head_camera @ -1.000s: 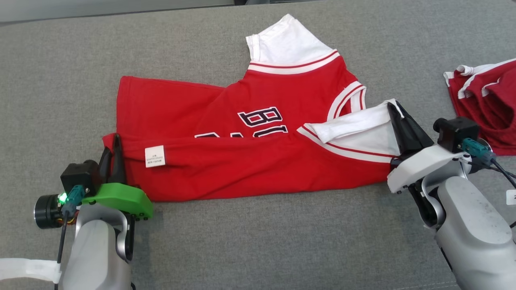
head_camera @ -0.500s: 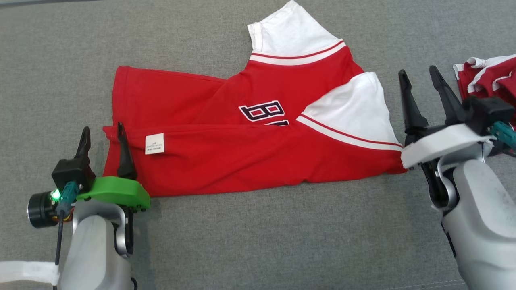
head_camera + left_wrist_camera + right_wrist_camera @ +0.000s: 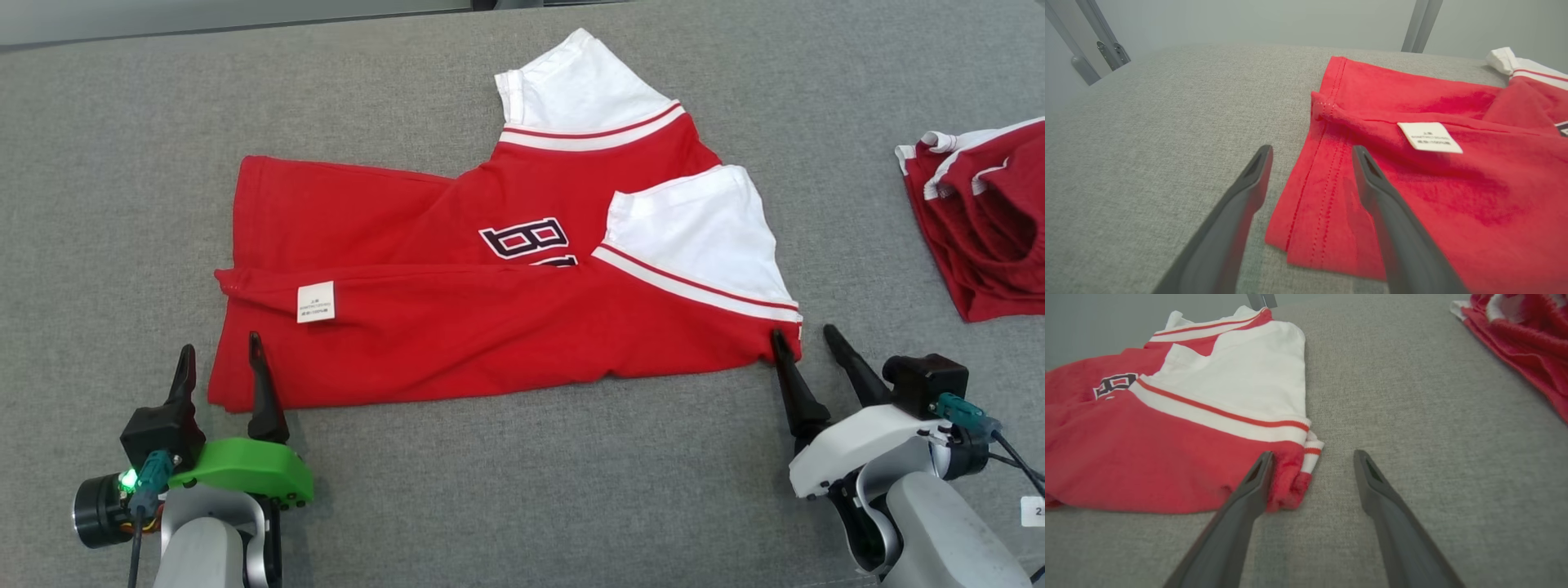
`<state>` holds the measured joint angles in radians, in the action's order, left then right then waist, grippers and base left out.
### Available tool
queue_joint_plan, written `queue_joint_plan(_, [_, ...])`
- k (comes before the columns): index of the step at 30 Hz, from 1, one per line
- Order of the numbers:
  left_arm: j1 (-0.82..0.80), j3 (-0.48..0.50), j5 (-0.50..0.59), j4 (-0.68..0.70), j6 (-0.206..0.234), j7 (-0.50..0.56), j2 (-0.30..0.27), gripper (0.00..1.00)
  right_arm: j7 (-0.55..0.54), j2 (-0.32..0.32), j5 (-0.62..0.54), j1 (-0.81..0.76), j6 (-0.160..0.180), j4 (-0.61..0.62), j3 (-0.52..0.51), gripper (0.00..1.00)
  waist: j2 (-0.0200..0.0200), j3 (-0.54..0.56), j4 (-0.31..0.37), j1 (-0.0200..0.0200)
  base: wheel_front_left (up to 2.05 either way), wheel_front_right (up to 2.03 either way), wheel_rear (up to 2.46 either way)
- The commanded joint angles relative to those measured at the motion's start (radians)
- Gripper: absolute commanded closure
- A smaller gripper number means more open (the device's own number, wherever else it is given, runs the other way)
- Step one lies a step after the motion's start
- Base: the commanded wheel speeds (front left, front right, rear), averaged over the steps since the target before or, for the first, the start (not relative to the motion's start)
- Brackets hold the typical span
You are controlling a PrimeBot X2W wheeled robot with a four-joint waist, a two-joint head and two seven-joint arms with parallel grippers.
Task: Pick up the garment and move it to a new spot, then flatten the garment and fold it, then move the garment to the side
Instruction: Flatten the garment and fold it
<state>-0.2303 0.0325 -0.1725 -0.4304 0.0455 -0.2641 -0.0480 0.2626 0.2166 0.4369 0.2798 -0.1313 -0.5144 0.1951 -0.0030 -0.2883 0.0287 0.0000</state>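
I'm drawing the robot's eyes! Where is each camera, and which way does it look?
Head view: on the head, looking down at the red-and-white short-sleeved jersey on the grey fabric surface; left gripper and right gripper show, open.
Left wrist view: on the left wrist, facing the jersey's hem corner; its dark fingers show.
Right wrist view: on the right wrist, facing the sleeve corner; its fingers show.
Both wrist views share the jersey.

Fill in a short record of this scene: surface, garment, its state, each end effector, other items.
surface: grey fabric
garment: red jersey with white sleeves
state: lying flat, near long edge folded over, care label showing
left end effector: open, holding nothing, straddling the hem corner
right end effector: open, holding nothing, beside the shoulder corner
other: dark red garment, bunched, far right
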Motion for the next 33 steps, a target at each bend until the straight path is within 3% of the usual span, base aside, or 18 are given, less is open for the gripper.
queue_joint_plan(1, [0.011, -0.002, 0.003, -0.002, 0.002, 0.0, -0.005, 0.0, 0.002, -0.002, 0.014, -0.006, 0.001, -0.014, 0.007, 0.0, 0.003, 0.001, -0.004, 0.0, 0.0, 0.0, 0.0])
queue_joint_plan(5, [0.006, -0.012, 0.002, -0.006, 0.0, 0.0, -0.005, 0.0, 0.0, 0.002, 0.023, 0.007, 0.001, -0.054, 0.034, 0.0, 0.003, 0.003, -0.012, 0.0, 0.0, 0.0, 0.0])
queue_joint_plan(6, [0.005, -0.013, 0.002, -0.007, -0.002, 0.0, -0.005, 0.0, 0.0, 0.001, 0.025, 0.01, 0.001, -0.061, 0.04, 0.15, 0.003, 0.003, -0.013, 0.0, 0.0, 0.0, 0.0])
queue_joint_plan(8, [0.005, -0.014, 0.002, -0.009, -0.005, 0.0, -0.005, 0.0, 0.0, 0.004, 0.028, 0.017, 0.001, -0.079, 0.057, 1.0, 0.003, 0.003, -0.016, 0.0, 0.0, 0.0, 0.0])
queue_joint_plan(31, [-0.02, 0.012, -0.039, -0.158, -0.025, 0.001, -0.005, 0.01, 0.001, 0.021, 0.026, 0.037, 0.001, 0.012, 0.064, 1.0, 0.003, -0.008, 0.004, 0.0, 0.0, 0.0, 0.0])
queue_joint_plan(32, [-0.021, 0.011, -0.042, -0.164, -0.026, 0.002, -0.005, 0.54, 0.001, 0.021, 0.026, 0.037, 0.001, 0.014, 0.064, 1.0, 0.003, -0.008, 0.004, 0.0, 0.0, 0.0, 0.0])
queue_joint_plan(33, [-0.022, 0.01, -0.043, -0.169, -0.028, 0.002, -0.004, 0.82, 0.001, 0.022, 0.026, 0.036, 0.001, 0.015, 0.063, 1.0, 0.003, -0.007, 0.004, 0.0, 0.0, 0.0, 0.0])
